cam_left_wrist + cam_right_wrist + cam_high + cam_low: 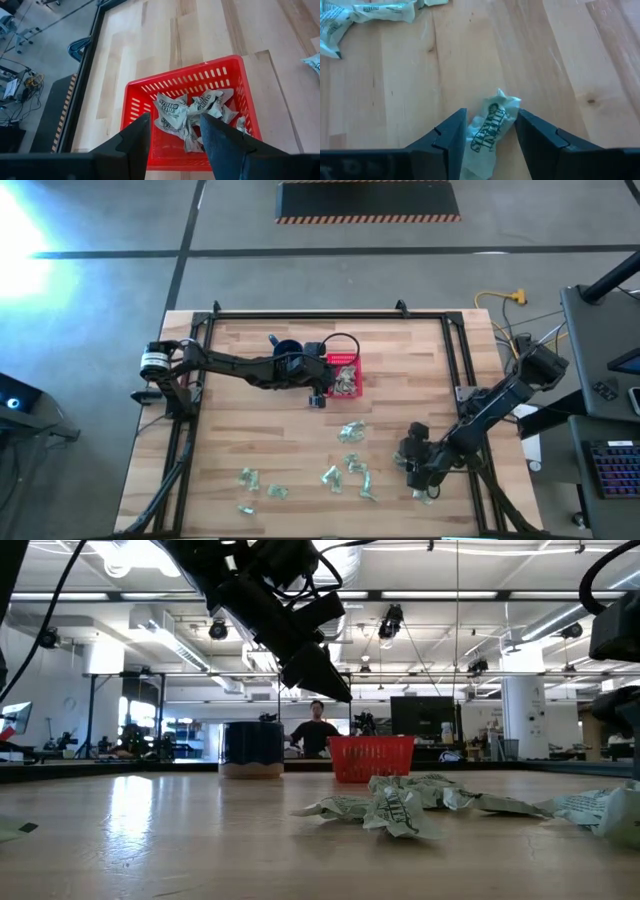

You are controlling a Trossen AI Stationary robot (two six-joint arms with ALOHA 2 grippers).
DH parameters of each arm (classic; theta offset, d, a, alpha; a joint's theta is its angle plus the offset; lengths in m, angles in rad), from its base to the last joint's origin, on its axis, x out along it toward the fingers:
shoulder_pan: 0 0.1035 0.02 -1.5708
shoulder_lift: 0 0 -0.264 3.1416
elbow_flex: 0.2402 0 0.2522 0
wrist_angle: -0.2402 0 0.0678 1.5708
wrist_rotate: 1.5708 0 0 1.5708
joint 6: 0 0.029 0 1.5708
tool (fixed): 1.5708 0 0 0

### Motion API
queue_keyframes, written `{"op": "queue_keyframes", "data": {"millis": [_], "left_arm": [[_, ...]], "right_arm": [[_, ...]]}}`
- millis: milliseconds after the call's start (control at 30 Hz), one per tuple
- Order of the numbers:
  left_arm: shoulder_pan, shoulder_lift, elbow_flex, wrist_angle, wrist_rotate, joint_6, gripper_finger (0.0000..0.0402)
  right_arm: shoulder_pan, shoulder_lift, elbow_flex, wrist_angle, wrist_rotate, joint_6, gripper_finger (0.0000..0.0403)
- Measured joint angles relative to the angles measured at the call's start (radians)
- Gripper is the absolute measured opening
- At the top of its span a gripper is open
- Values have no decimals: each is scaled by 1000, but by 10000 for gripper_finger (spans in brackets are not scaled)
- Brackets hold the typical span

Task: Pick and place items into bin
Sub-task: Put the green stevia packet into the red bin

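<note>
Red plastic first: the perforated basket [345,374] is parked on the far-middle part of the wooden table [250,440], just beside the dark blue mug [284,346], and a small heap of crumpled wrappers [192,112] is already piled inside it — pale green and whitish, with dark print on them.

The left gripper [174,131] is held above the basket's left edge. Its two dark fingers are spread apart and nothing is held between them; the heap is seen straight through the gap in the left wrist view. In the low view that arm [275,610] is seen hanging well clear of the tabletop.

The right gripper [491,131] is down near the table's front right corner, with one wrapper [491,127] sitting between its parted fingers. The fingers are shown on either side of it, but whether they actually touch it can't be made out, so it isn't called a grip.

The rest of the loose wrappers [352,432] are scattered over the near half of the table — a cluster in the middle, a few more [258,486] toward the front left.

A person [317,730] is seen far back in the room, behind the basket.
</note>
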Motion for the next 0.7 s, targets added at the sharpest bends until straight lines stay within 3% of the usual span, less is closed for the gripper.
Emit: {"op": "queue_keyframes", "data": {"millis": [200, 400, 567, 700], "left_arm": [[0, -3, 0, 0, 0, 3, 155], [-2, -18, 0, -6, -1, 2, 155], [-7, -61, 0, -30, 0, 1, 155], [-15, -114, -2, -77, 0, -1, 155]], "right_arm": [[-1, 9, 41, -73, -1, -15, 134], [-3, 9, 54, -81, 6, -81, 71], [-7, 7, 54, -78, 59, -101, 16], [-18, 5, 54, -73, 126, -114, 13]]}}
